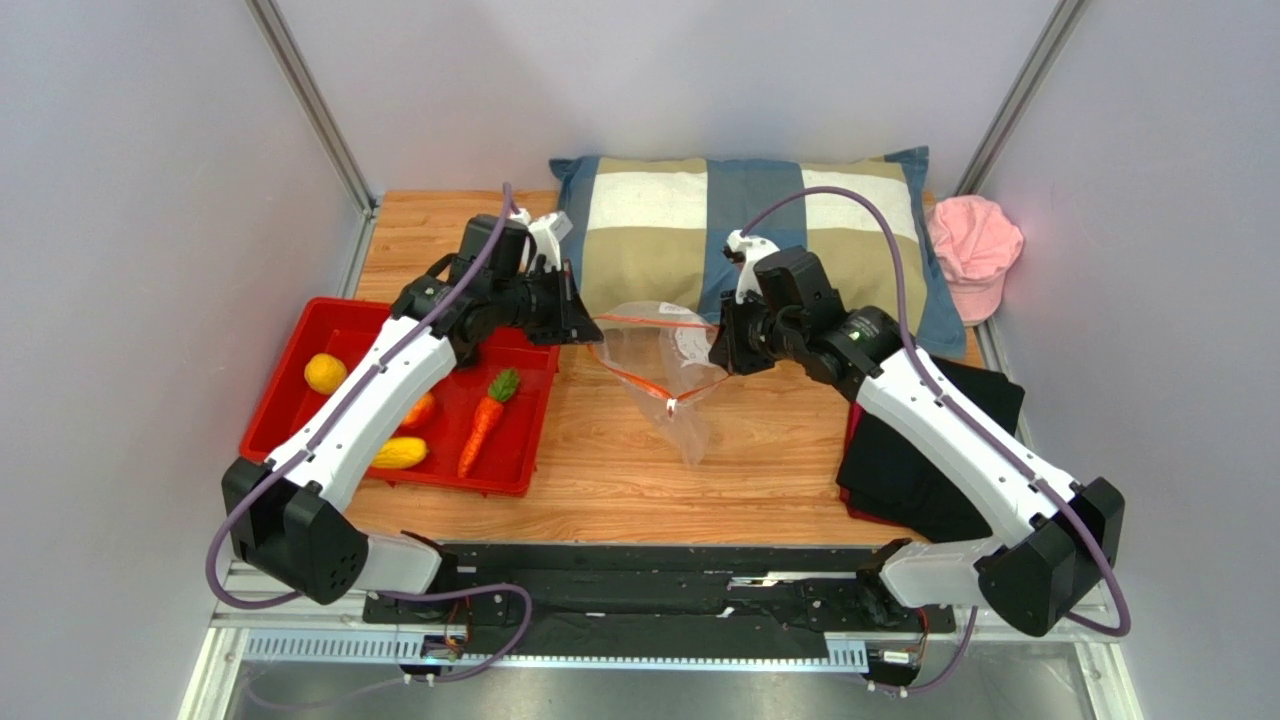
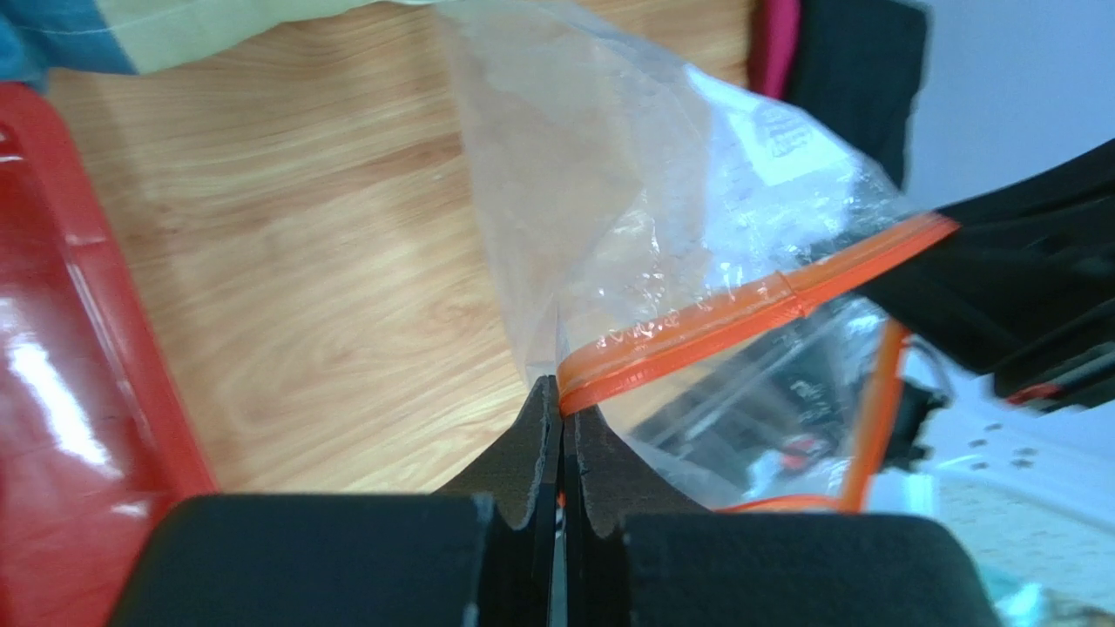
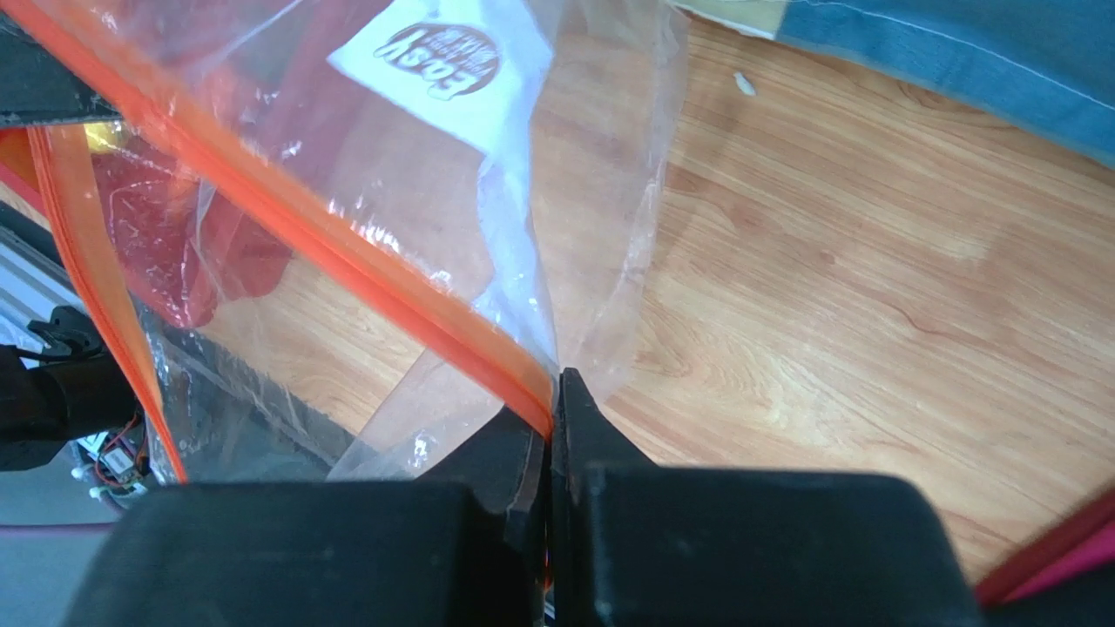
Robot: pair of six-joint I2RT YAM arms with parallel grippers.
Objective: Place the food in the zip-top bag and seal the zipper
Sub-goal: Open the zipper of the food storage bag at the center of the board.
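Both end effectors are clamped shut on the zip-top bag (image 1: 672, 368). The left end effector (image 1: 595, 330) pinches the orange zipper (image 1: 657, 387) at the bag's left side. The right end effector (image 1: 723, 348) pinches the same strip at the right side, and between them the bag hangs above the middle of the tabletop (image 1: 601, 480). Each wrist view shows the fingers pressed together with the orange strip caught at their tips. The mouth is spread into a rough triangle, and the clear body sags toward the near edge. A white label (image 3: 445, 59) shows on the plastic.

A black mounting plate (image 1: 646, 578) runs along the near edge and carries both arm bases. Beyond it the surface is light wood with visible grain.

A red tray (image 1: 529, 393) sits at the left edge and holds the food. Inside it, a long yellow piece (image 1: 398, 452) lies nearest. Behind that are a carrot (image 1: 484, 420) with a green top, an orange piece (image 1: 418, 408) partly hidden by the left arm, and a round yellow fruit (image 1: 325, 372) farthest back. None of the food is in the bag.

At the right edge lies a heap of black cloth (image 1: 932, 450). A checked pillow (image 1: 751, 210) in blue, tan and cream lies along the far edge, and a pink cap (image 1: 974, 248) sits at the far right corner. Plain pale walls close in the left, right and far sides. Slanted metal posts (image 1: 308, 98) rise from the far corners.
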